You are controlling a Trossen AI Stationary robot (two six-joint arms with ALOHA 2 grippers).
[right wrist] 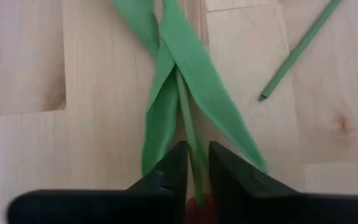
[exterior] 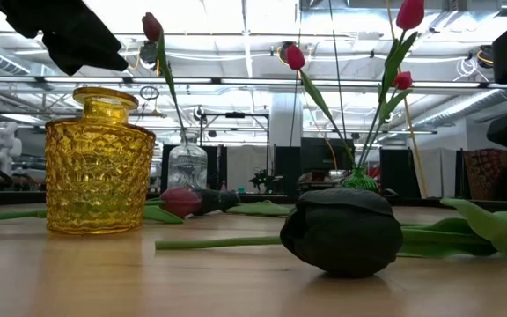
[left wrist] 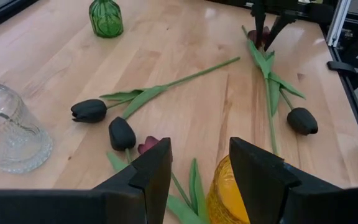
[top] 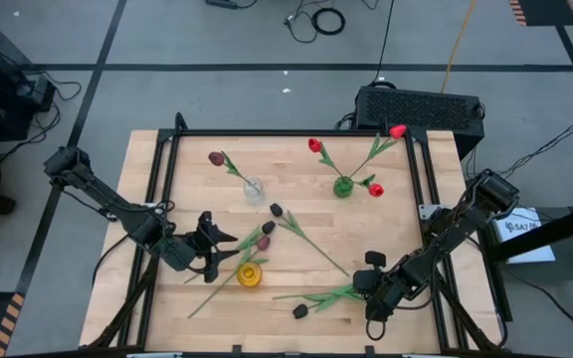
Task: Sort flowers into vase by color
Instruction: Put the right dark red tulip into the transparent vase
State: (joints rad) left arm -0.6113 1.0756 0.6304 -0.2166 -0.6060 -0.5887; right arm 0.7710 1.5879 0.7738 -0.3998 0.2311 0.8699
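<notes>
My right gripper (top: 370, 292) stands near the table's front right, closing on the stem of a maroon-headed flower (left wrist: 258, 35) that lies on the wood. A black-headed flower (top: 300, 311) lies beside it. My left gripper (left wrist: 201, 168) hovers open just above the yellow vase (top: 250, 275) and holds nothing. Two black heads (left wrist: 89, 110) and a maroon head (left wrist: 148, 144) lie in front of it with their stems flat on the table. The clear vase (top: 254, 189) holds a maroon flower (top: 216, 158). The green vase (top: 342, 186) holds red flowers (top: 314, 145). My right gripper has the thin green stem (right wrist: 191, 140) between its two fingers, close to the maroon head (right wrist: 194, 214). The fingers come down steeply from above and lie across the stem. The flower lies on the table, its leaves (right wrist: 166, 81) spread flat beyond the fingers.
A loose stem end (right wrist: 297, 53) lies on the wood close to my right gripper. A long stem (top: 316, 249) runs slantwise across the table's middle. Black frame rails (top: 162, 189) border the table top left and right. In the low view a black head (exterior: 341, 231) lies nearest.
</notes>
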